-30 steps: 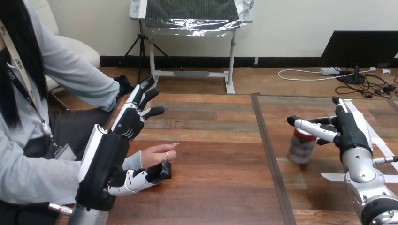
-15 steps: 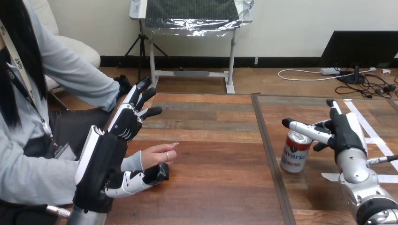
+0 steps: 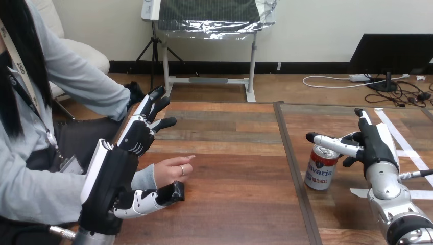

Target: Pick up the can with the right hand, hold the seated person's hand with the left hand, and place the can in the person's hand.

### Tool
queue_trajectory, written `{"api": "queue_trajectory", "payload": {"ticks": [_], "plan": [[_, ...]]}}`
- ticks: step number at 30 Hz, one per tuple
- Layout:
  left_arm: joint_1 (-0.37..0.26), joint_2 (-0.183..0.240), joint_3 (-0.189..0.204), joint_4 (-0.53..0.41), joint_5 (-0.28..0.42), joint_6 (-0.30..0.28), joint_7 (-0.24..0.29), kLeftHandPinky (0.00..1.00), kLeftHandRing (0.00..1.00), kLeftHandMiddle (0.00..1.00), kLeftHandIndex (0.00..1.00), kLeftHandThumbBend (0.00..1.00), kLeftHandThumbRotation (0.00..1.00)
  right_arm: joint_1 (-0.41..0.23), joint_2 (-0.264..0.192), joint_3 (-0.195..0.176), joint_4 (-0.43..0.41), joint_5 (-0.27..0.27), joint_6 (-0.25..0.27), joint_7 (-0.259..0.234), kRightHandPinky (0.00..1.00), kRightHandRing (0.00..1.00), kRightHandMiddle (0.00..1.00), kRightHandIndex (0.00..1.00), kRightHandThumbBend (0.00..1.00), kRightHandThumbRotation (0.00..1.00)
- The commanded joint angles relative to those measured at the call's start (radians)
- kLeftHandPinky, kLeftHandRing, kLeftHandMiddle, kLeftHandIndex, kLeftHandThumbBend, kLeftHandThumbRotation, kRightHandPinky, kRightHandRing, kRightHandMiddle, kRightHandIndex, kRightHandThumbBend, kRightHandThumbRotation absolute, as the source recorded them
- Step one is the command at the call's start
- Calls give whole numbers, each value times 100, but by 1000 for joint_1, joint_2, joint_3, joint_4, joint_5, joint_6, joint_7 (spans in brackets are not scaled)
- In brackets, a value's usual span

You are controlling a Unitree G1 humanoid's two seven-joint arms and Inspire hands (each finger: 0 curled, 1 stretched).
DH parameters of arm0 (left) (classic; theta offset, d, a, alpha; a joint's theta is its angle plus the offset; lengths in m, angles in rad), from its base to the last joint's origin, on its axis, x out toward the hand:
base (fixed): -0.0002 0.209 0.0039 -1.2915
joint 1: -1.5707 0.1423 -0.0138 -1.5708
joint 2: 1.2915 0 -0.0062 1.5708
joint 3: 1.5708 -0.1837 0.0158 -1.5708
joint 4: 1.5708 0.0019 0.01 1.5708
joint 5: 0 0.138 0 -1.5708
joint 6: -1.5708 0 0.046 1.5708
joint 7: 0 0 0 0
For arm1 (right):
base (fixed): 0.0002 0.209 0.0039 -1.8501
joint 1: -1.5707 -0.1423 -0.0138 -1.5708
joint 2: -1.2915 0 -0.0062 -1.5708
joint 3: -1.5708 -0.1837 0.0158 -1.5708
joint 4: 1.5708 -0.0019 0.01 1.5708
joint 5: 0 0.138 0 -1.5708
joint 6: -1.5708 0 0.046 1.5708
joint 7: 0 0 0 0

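Red-and-white metal drink can (image 3: pixel 320 168) stood upright on the right half of the brown wooden desk (image 3: pixel 230 168), just past a dark seam (image 3: pixel 293 168). The robot's right hand (image 3: pixel 377 144) sat beside the can with its fingers partly curled. The thumb lay across the can's top rim and one finger sat lower, by its side. That hand was half closed and gripped nothing.

Well apart, at the desk's left edge, the person's hand (image 3: pixel 171 171) rested on the wood. The robot's left hand (image 3: pixel 134 137) flanked it, open, with fingers spread beyond it and the thumb lying just in front. Whether the two touched could not be told.

Judged from this, the pick-up step was in hand and the can was not yet grasped. The next move called for the right fingers and thumb to open clear of the can, without tipping it.
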Motion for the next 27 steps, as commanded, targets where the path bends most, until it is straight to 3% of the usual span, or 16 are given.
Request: {"api": "queue_trajectory", "payload": {"ticks": [1,9,15,19,27], "plan": [[-26,8,-8,-51,-35,-9,-10,82,94,98,94,100,61,-69,18,-17,-7,18,-19,-15,41,60,74,93,100,19],[-24,3,-8,-49,-62,-12,-29,83,94,97,94,100,60,-68,21,-9,-7,12,-14,-17,52,69,81,89,100,15],[-26,0,-5,-46,-67,-16,-36,82,93,96,93,100,60,-69,18,0,-6,5,-3,4,57,74,81,91,100,21],[-27,-2,-3,-50,-64,-11,-35,82,93,96,93,100,60,-67,18,3,-8,1,-14,8,62,78,83,94,100,29],[-31,0,5,-45,-42,-12,-32,83,94,97,94,100,61,-65,19,9,-12,-2,-26,12,58,74,84,97,100,46]]}}
